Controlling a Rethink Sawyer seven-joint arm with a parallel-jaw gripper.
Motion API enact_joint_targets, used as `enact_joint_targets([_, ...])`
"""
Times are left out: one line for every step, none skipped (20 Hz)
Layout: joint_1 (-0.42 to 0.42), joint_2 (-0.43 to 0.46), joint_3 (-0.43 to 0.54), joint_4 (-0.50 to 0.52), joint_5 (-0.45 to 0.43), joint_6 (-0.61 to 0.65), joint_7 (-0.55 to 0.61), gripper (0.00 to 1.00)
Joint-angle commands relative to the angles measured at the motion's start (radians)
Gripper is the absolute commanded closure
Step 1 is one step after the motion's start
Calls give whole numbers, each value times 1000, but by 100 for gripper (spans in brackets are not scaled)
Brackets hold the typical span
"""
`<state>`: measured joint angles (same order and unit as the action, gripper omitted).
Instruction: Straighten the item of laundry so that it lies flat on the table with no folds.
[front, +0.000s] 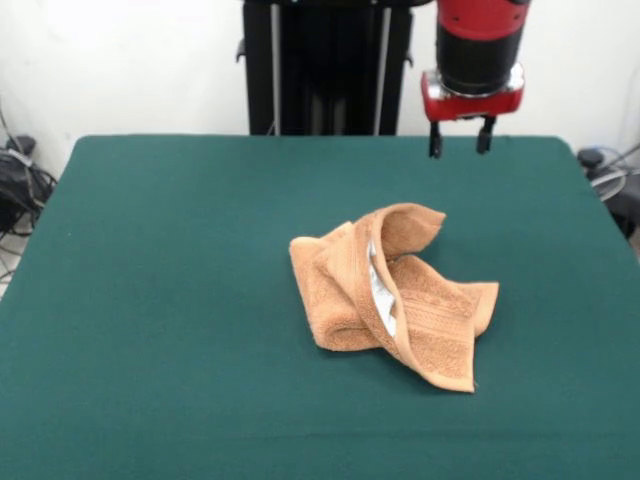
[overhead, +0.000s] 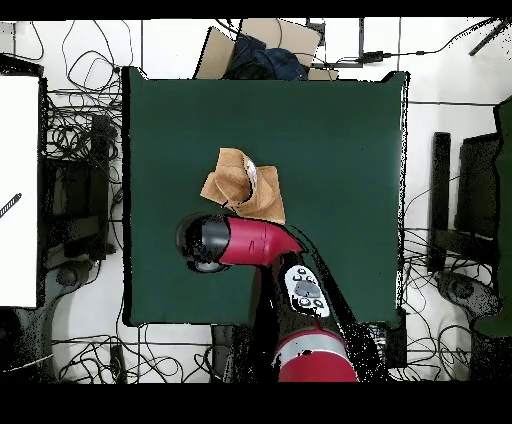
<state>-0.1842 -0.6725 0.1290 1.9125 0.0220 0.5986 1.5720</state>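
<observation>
Only one label (front: 382, 296) shows: a small white strip along a folded border of the towel (front: 390, 296), and no writing on it can be read. In the front view the towel is a crumpled heap a little right of the centre of the table (front: 150, 300), with its long axis running from upper left down to lower right. One band-edged fold stands up and arches over the heap, and a flat corner sticks out at the lower right. The cloth is light orange-brown terry, soft and looped, with flat woven bands near the edge. The table top is dark green, matt and felt-like, rectangular. The gripper (front: 461, 140) hangs in the air over the far part of the table, above and behind the towel, well apart from it; its two short dark fingers (front: 436, 141) point straight down with a gap between them and nothing held. In the overhead view the red and black arm (overhead: 250, 242) covers the edge of the towel nearest to the base.
</observation>
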Motion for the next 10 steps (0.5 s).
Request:
enact_joint_targets([7,6,44,-32,-22,21,88,0])
enact_joint_targets([1,12,47,-24,-18,10,90,0])
enact_joint_targets([-3,18,49,-13,-14,-7,95,0])
enact_joint_targets([-8,24,51,-1,-9,-24,101,0])
enact_joint_targets([-11,29,55,11,-5,-39,106,0])
enact_joint_targets([-13,36,55,13,-5,-42,105,0])
enact_joint_targets([-15,43,55,14,-6,-45,105,0])
enact_joint_targets([-18,48,56,16,-6,-50,105,0])
enact_joint_targets([-20,53,57,18,-5,-54,104,0])
enact_joint_targets([-24,57,62,23,-3,-57,102,0])
